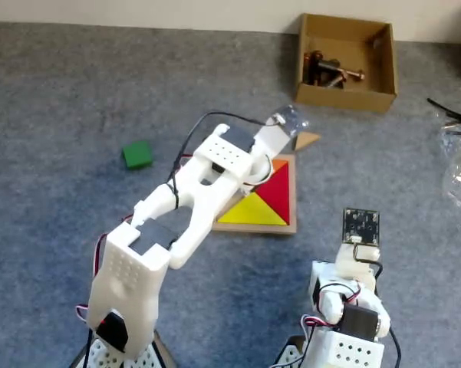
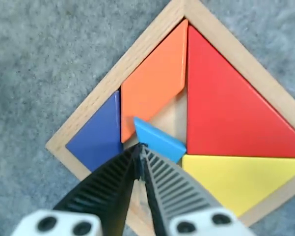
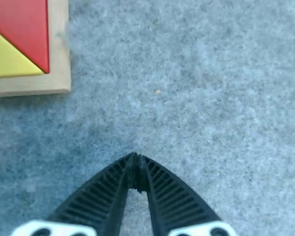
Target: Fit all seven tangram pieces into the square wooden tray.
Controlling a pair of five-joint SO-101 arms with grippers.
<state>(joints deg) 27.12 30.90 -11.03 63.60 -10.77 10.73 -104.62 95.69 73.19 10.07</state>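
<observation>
Left gripper (image 2: 140,147) is pressed together, tips on a corner of the light blue triangular piece (image 2: 159,140). The piece lies skewed over the bare gap in the square wooden tray (image 2: 113,83) at table centre. It should be nudged round until its edges align, then pressed flat, with neighbours left undisturbed. Right gripper (image 3: 136,169) is also closed, held over carpet right of the tray.

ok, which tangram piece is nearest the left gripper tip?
The small light-blue triangle, right at the left gripper; it alone sits askew, the orange, dark-blue, red and yellow ones lie flush.
</observation>
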